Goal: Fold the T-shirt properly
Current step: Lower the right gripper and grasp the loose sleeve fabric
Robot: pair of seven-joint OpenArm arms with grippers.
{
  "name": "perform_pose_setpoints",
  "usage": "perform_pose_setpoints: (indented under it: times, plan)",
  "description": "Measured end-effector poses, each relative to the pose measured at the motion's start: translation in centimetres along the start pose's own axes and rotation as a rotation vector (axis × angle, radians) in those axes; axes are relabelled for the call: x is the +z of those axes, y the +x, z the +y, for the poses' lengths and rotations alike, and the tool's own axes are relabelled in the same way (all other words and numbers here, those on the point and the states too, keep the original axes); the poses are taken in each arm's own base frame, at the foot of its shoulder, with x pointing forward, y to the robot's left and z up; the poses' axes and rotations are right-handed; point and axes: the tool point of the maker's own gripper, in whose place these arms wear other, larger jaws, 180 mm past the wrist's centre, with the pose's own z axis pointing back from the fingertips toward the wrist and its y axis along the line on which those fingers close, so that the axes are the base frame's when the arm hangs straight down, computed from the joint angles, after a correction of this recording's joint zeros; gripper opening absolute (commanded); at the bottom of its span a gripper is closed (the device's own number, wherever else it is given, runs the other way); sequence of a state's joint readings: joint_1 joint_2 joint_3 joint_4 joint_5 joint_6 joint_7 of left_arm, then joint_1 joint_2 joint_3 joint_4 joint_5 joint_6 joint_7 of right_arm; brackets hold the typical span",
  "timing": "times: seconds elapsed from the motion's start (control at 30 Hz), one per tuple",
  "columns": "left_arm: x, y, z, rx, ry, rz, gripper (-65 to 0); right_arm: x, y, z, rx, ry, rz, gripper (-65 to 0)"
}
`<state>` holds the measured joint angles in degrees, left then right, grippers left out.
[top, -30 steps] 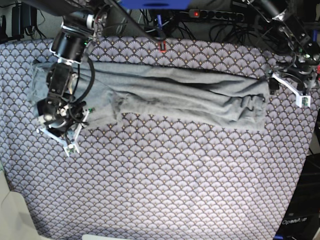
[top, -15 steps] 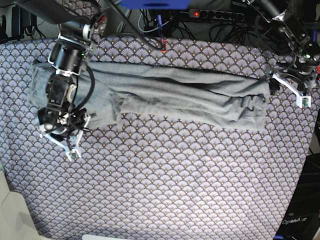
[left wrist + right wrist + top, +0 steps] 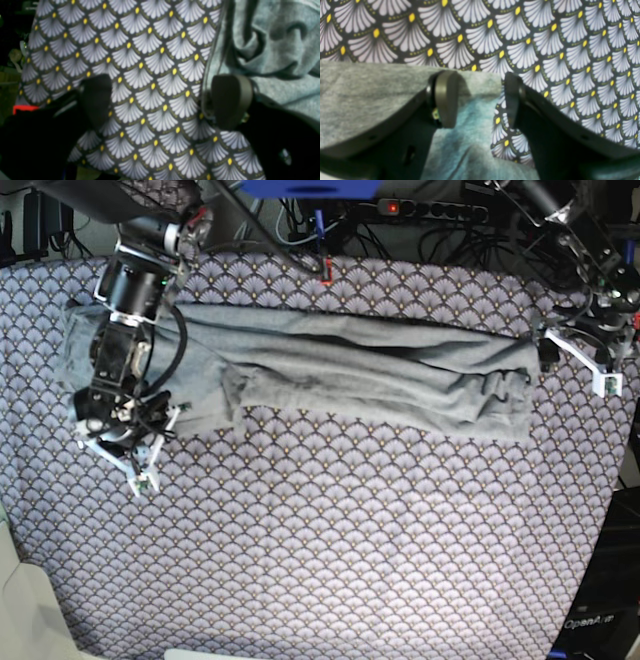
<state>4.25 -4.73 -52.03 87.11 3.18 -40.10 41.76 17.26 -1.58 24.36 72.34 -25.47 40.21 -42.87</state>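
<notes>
Right tool (image 3: pixel 480 100): part open, jaws astride the lower-left corner edge of the T-shirt (image 3: pixel 350 370), nothing clamped; left tool (image 3: pixel 165 102): wide open over bare table (image 3: pixel 330 530) cloth at frame right, just beside the shirt's bunched end, empty. T-shirt: lying as a long folded band across the upper half of the base view, left to right. Handling, judged: light, limp knit, prone to sag and wrinkle; best pinched at end corners or hem, through all layers.
</notes>
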Motion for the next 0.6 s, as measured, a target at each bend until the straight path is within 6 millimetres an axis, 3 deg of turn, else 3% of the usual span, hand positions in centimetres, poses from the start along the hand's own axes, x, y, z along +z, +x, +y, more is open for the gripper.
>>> perform_pose_setpoints:
  times: [0.2,0.43,0.5,0.6]
  plan:
    - [0.0,0.1,0.0,0.000,0.000,-0.001,-3.1,-0.2,0.2,1.2,0.035,0.021,0.002,-65.0]
    - [0.0,0.1,0.0,0.000,0.000,-0.001,-3.1,0.5,0.2,0.7,0.051,-0.008,0.011,-65.0]
    - [0.0,0.1,0.0,0.001,0.000,-0.003,-3.1,1.5,0.4,-0.3,0.059,-0.051,0.002,-65.0]
    - [0.0,0.0,0.0,0.000,0.000,0.000,-3.1,3.8,2.5,-1.9,0.076,-0.127,-0.071,-65.0]
